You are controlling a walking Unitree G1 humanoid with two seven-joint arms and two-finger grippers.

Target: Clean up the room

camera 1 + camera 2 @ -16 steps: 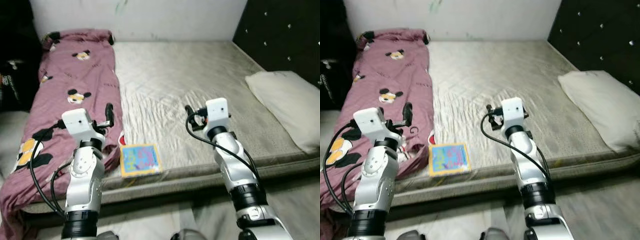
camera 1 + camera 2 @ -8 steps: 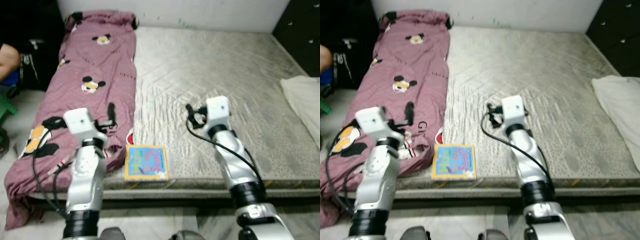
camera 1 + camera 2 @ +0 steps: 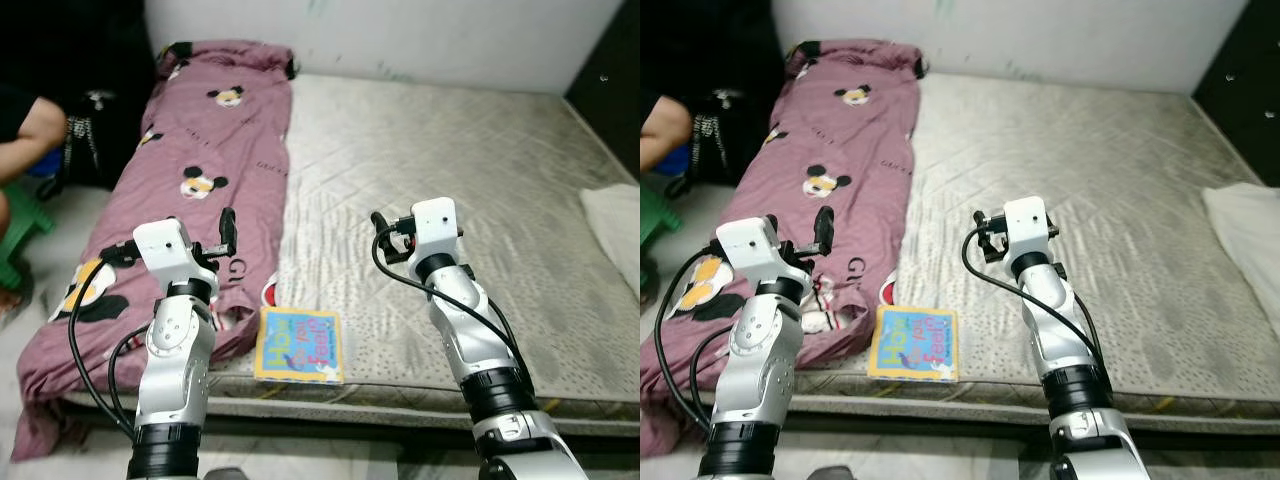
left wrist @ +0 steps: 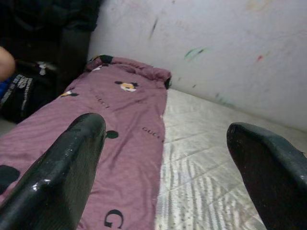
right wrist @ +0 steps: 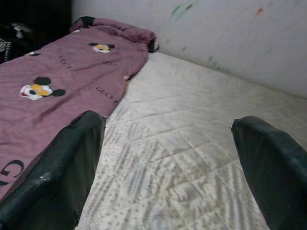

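At the far left, beyond the left gripper's outer side, a person's bare arm (image 3: pixel 38 122) shows beside a green plastic stool (image 3: pixel 20 225) on the pale floor. The left gripper (image 4: pixel 168 167) is raised over the near left part of the bed, its two black fingers (image 4: pixel 62 172) spread wide apart with nothing between them. Directly under and ahead of it lies a mauve cotton blanket printed with cartoon mouse heads (image 3: pixel 200 170), stretched along the left side of the grey quilted mattress (image 3: pixel 440 160) up to the white scuffed wall (image 3: pixel 400 40). Between the two grippers and nearer the robot, a square, brightly coloured children's book with a yellow border (image 3: pixel 299 345) lies flat at the mattress's front edge, just beside the blanket's hem. The right gripper (image 5: pixel 172 167) hovers over the bare middle of the mattress, its fingers likewise held wide apart and empty. Well to its right, a white pillow (image 3: pixel 615 225) rests at the mattress edge, below a black tufted headboard (image 3: pixel 610 80).
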